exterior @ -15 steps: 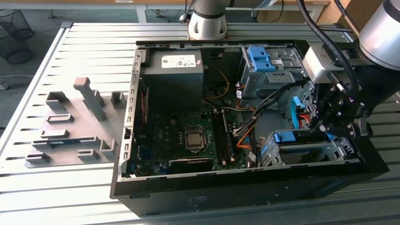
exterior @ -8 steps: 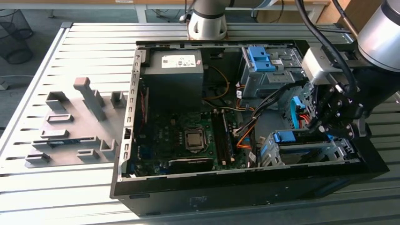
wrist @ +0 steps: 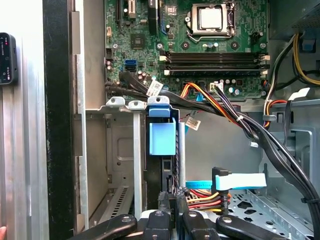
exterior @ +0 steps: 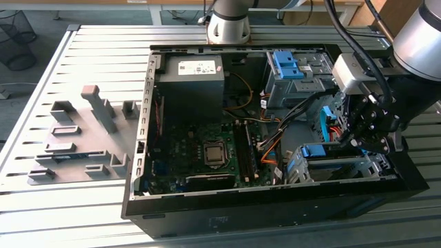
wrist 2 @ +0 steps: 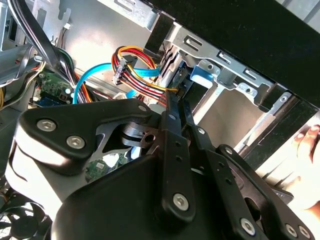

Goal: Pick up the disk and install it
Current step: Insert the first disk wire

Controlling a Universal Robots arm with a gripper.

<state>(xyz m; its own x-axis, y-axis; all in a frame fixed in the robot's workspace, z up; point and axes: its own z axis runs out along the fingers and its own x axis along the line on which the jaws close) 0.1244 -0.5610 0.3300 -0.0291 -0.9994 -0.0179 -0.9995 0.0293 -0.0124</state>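
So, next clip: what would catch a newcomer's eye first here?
The open computer case, lying on the slatted table with its green motherboard exposed. Next, the black hand lowered into the drive cage at the exterior view's right. In the first wrist view, the disk's blue handle stands upright in that cage, just beyond the hand's fingers.

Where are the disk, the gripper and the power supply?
disk [wrist: 162, 137]: first wrist view, blue handle.
gripper [wrist: 170, 200]: first wrist view, between fingertips.
power supply [exterior: 193, 82]: exterior view, grey top face.
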